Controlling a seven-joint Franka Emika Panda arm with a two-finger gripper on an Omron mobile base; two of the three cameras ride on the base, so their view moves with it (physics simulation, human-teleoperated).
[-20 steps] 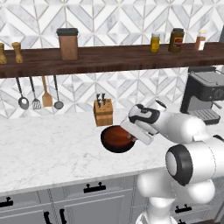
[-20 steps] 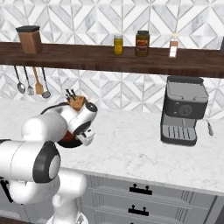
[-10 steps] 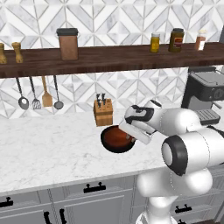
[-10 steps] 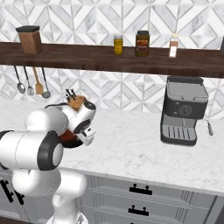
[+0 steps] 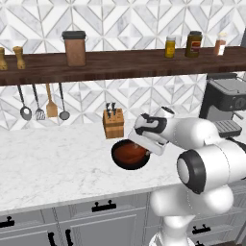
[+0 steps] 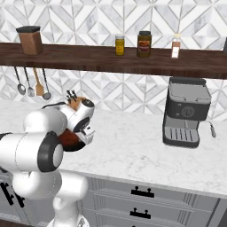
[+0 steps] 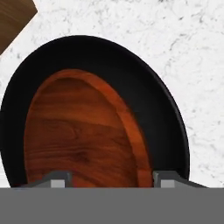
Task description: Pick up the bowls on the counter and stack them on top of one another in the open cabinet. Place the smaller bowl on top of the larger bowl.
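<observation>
The smaller bowl (image 7: 83, 135), reddish-brown with wood grain, sits nested inside the larger bowl (image 7: 144, 92), whose glossy black rim rings it at the top and sides in the hand view. Both rest on the counter (image 5: 53, 163) at centre frame in the left base view, just below the knife block (image 5: 113, 123), whose corner pokes into the upper left of the hand view. Bare marble lies to the left of the bowls and toward the counter's front edge; the coffee machine (image 6: 186, 111) stands well apart at right. The open cabinet (image 5: 120, 65) runs across the upper frame, with a brown canister (image 5: 75, 48) at left and three jars (image 5: 193, 44) at right, open board between them.

Compared with half a second ago, the hand has risen a little over the bowls. The gripper (image 7: 111, 178) has its fingertips (image 7: 57, 178) spread apart, straddling the red bowl's near side; whether they touch it I cannot tell. In the right base view the arm covers most of the bowls
</observation>
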